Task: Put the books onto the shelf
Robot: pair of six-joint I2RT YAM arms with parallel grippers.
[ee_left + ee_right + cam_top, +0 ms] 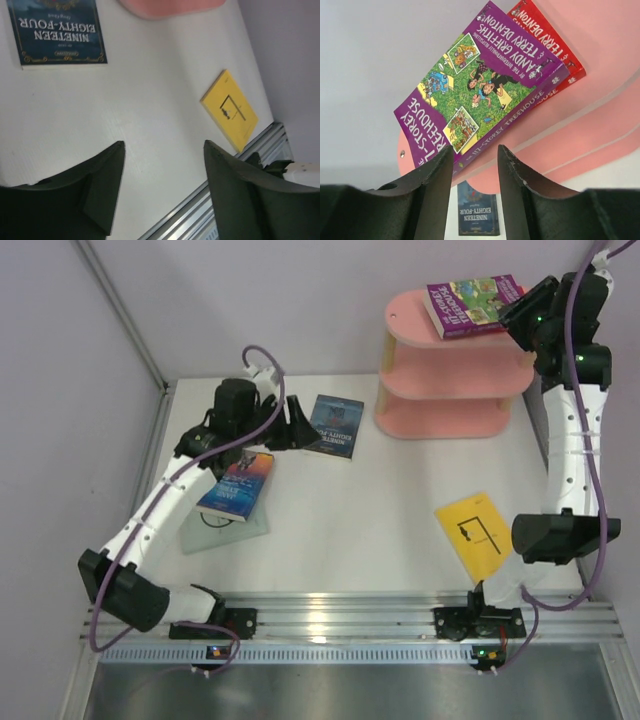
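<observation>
Overhead, the purple-green cartoon paperback [472, 305] lies on the top board of the pink three-tier shelf [440, 400], with the right gripper [515, 312] beside it. Left wrist: the left gripper [164, 145] gapes empty above the white table [150, 100], with a dark navy paperback [57, 32] and a plain yellow paperback [230, 111] beyond. Right wrist: the jaws stand apart, gripping nothing, at the purple book's corner; it lies atop a red comic paperback [545, 35].

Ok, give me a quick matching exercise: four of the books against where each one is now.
1 purple book
2 yellow book
3 navy book
4 blue-orange book

a lying on a pale book
b on top of the shelf
c table, by the right arm's base
d table, just left of the shelf

Pairs: 1-b, 2-c, 3-d, 4-a
</observation>
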